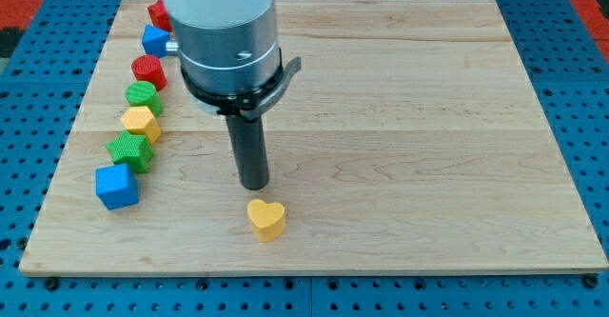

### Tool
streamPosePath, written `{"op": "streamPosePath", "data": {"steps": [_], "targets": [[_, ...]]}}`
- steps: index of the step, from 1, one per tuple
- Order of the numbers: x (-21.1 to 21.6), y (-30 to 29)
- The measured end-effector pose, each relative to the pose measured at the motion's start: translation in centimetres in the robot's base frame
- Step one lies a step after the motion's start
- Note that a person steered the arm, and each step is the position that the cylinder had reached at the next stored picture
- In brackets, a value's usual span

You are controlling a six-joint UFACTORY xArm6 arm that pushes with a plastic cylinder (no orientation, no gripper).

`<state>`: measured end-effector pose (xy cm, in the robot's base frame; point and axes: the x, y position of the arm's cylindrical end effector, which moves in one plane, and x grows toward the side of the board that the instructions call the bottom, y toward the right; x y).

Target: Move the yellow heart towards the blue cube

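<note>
So the yellow heart (266, 218) is sitting near the bottom edge of the wooden board (400, 117), and the blue cube (116, 186) is well off to the heart's left, a touch higher in the view. Big bare stretch of wood between them, so I'd say the real work hasn't happened yet.

The rod's tip (253, 186) is just above the heart, very close, but it's not actually touching. There's no claw on this thing, so nothing to open or clamp; it just shoves.

Judging by that, the tip is on the wrong side. It'd need to get round to the heart's right before pushing left.

Above the cube, further from the heart, a line of other blocks runs up the board's left edge.
</note>
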<state>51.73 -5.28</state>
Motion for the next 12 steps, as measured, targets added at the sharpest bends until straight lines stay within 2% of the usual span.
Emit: {"op": "streamPosePath", "data": {"steps": [3,4,5,6,7,8,10,12], "targets": [[0.2,6.8],[3.5,6.3],[4.8,3.0],[4.8,0.3],[4.7,2.9],[4.7,2.4],[4.6,-6.5],[8.2,-3.4]]}}
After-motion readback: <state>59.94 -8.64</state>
